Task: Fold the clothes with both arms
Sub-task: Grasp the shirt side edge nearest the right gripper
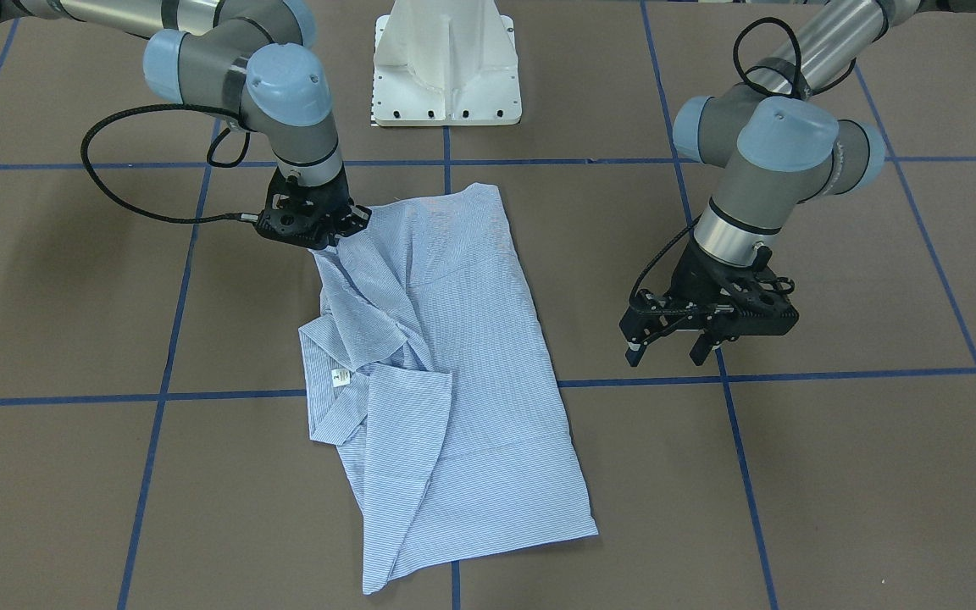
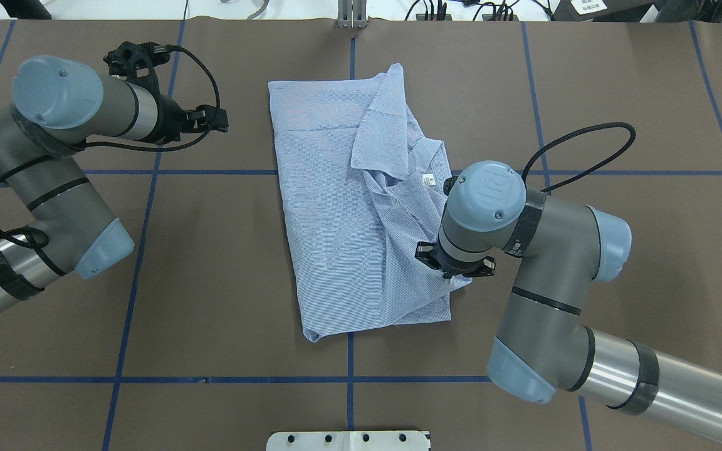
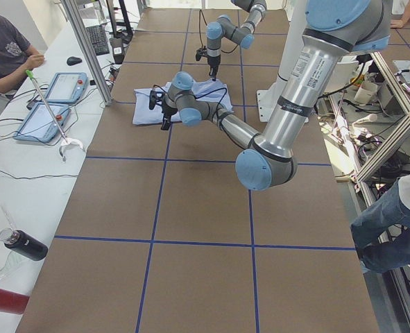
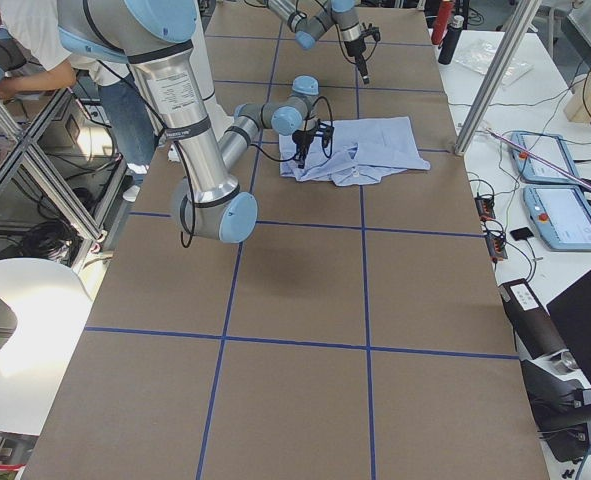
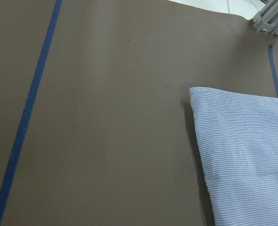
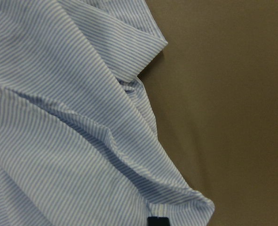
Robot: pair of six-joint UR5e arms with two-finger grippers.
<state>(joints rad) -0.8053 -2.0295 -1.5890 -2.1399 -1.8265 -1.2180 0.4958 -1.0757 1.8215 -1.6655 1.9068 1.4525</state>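
Observation:
The light blue striped shirt (image 1: 471,364) lies partly folded in the middle of the brown table, with its collar and white neck label (image 1: 340,377) on the robot's right side. It also shows in the overhead view (image 2: 342,213). My right gripper (image 1: 331,241) is shut on a pinch of the shirt's edge near the collar, and the cloth is drawn up to it; in the overhead view it (image 2: 455,270) sits over the shirt's near right corner. My left gripper (image 1: 668,354) is open and empty, hovering above bare table beside the shirt without touching it.
The white pedestal base (image 1: 446,68) stands at the robot's side of the table. Blue tape lines (image 1: 793,373) cross the brown cover. A side table with tablets (image 3: 52,104) and a seated person (image 3: 7,48) lies beyond the far edge.

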